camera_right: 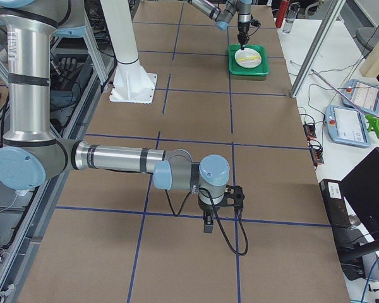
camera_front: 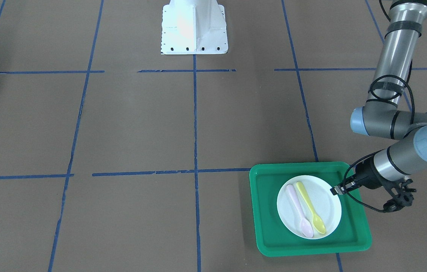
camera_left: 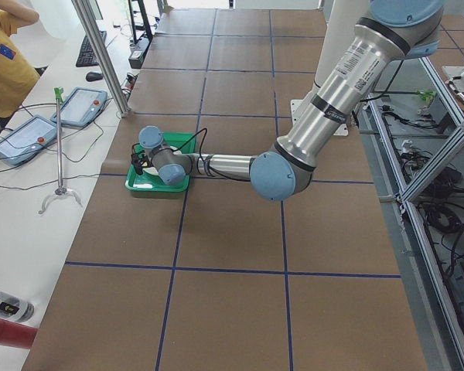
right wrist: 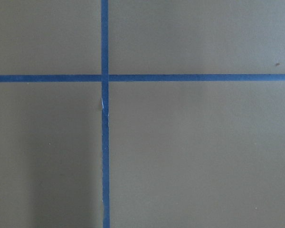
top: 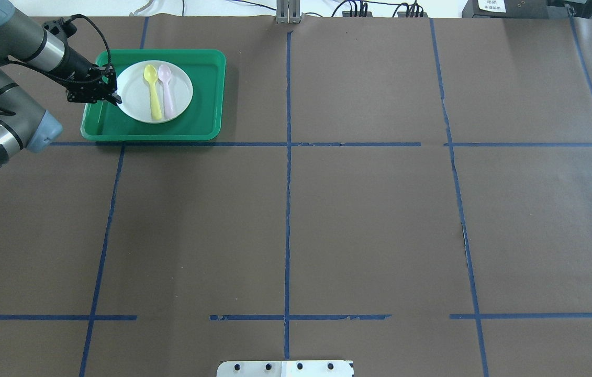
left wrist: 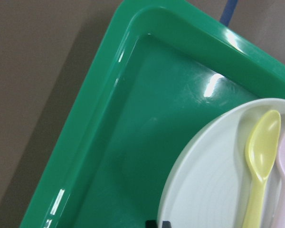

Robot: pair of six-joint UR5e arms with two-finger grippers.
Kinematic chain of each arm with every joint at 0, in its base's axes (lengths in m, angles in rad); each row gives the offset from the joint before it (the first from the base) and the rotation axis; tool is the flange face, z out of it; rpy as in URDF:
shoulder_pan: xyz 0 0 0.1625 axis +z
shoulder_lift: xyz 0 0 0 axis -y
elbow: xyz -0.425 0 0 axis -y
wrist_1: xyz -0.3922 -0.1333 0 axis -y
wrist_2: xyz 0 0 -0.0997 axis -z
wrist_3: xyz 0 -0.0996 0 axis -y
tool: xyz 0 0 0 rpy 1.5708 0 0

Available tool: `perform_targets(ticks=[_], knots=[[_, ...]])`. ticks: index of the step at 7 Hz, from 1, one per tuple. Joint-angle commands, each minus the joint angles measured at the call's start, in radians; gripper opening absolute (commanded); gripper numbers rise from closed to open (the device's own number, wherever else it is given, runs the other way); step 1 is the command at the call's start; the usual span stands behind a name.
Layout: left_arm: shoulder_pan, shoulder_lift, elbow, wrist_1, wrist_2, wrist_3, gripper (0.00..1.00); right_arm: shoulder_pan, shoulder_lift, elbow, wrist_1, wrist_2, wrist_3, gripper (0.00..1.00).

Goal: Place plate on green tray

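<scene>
The white plate (camera_front: 328, 202) lies inside the green tray (camera_front: 264, 215) at the table's far left in the overhead view. A yellow spoon (camera_front: 310, 208) and a pink spoon (camera_front: 298, 210) lie side by side on the plate. My left gripper (camera_front: 337, 190) is at the plate's rim, its jaws close together on the edge. The left wrist view shows the two dark fingertips (left wrist: 152, 223) at the rim of the plate (left wrist: 209, 185) over the tray floor (left wrist: 133, 123). My right gripper (camera_right: 206, 226) shows only in the exterior right view, low over bare table; I cannot tell its state.
The brown table is marked with blue tape lines (top: 288, 209). The robot's white base (camera_front: 194, 28) stands at the middle of the near edge. The right wrist view shows only table and a tape crossing (right wrist: 104, 78).
</scene>
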Motion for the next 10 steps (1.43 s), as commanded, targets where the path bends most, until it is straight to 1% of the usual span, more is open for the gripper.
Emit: perform_targets(ticks=[1, 2, 3, 4, 5, 6, 8, 9, 10], knots=[[0.003, 0.010, -0.016, -0.005, 0.001, -0.001, 0.84, 0.000, 0.000, 0.000, 0.000, 0.000, 0.000, 1.00], [0.000, 0.037, -0.059, 0.000, -0.005, -0.001, 0.84, 0.000, 0.000, 0.000, 0.000, 0.000, 0.000, 1.00], [-0.010, 0.115, -0.167, 0.008, -0.006, 0.012, 0.83, 0.000, 0.000, 0.000, 0.000, 0.000, 0.000, 1.00], [-0.022, 0.220, -0.287, 0.012, -0.010, 0.022, 0.83, 0.000, 0.000, 0.000, 0.000, 0.000, 0.000, 1.00], [-0.024, 0.303, -0.353, 0.029, -0.010, 0.139, 0.83, 0.000, 0.000, 0.000, 0.000, 0.000, -0.001, 1.00], [-0.042, 0.366, -0.411, 0.099, -0.008, 0.288, 0.83, 0.000, 0.000, 0.000, 0.000, 0.000, 0.000, 1.00], [-0.134, 0.637, -0.642, 0.223, -0.008, 0.625, 0.83, 0.000, 0.000, 0.000, 0.000, 0.000, 0.000, 1.00], [-0.202, 0.687, -0.715, 0.335, -0.008, 0.798, 0.83, 0.000, 0.000, 0.000, 0.000, 0.000, 0.000, 1.00], [-0.309, 0.747, -0.779, 0.444, -0.008, 0.970, 0.83, 0.000, 0.000, 0.000, 0.000, 0.000, 0.000, 1.00]])
